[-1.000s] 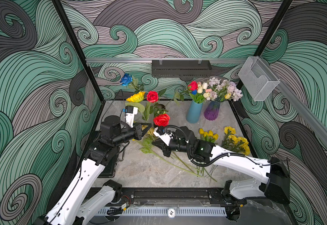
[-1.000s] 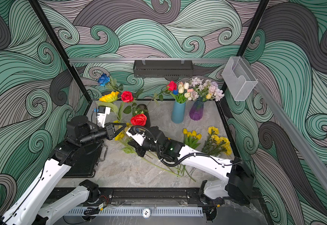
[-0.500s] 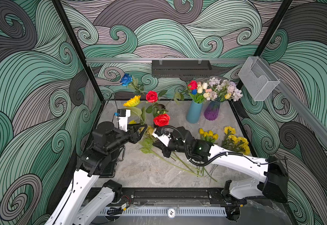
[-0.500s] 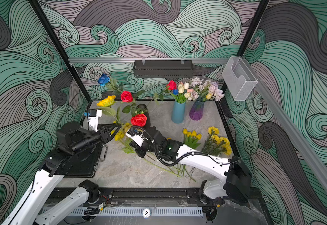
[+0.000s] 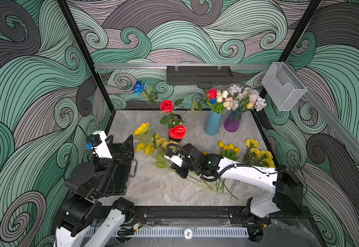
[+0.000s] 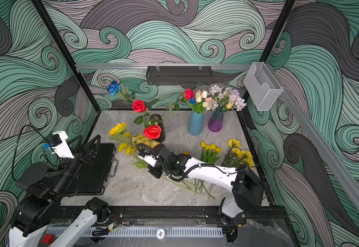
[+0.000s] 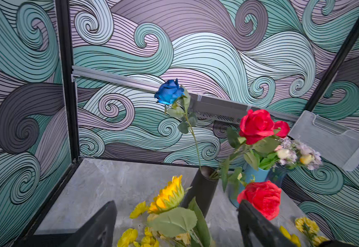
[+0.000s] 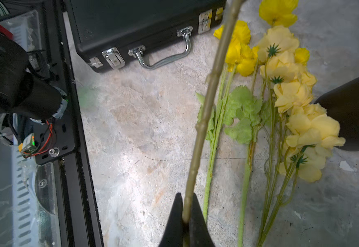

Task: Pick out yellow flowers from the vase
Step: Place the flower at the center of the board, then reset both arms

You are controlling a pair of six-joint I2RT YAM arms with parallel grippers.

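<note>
Directions are read on the worktop (image 5: pixel 163 188) in a top view, with 12 o'clock at the back wall.

1. Case (image 5: pixel 118 171): lies flat at 8 o'clock, clear of the sorting area.
2. Yellow flowers (image 5: pixel 159 143): laid in groups from the centre round to 3 o'clock, stems pointing toward 5 o'clock. This is judged to be the drop zone.
3. Black vase (image 7: pixel 200 192): stands at 12 o'clock and holds only red roses (image 5: pixel 166 105) and a blue rose (image 5: pixel 138 87).
4. Sunflower (image 5: pixel 141 129): out of the vase, head lifted at 10 o'clock. The right pincer (image 8: pixel 185 198) pinches its stem low down, probably to lay it beside the pile.
5. Left pincer (image 5: pixel 119 141): spread and empty, at 9 o'clock of the sunflower head, above the case.

Surface: grey marbled worktop, flat, with a faint sheen.
Room: walls (image 5: pixel 174 32) printed with teal and grey waves, on black frame posts.
</note>
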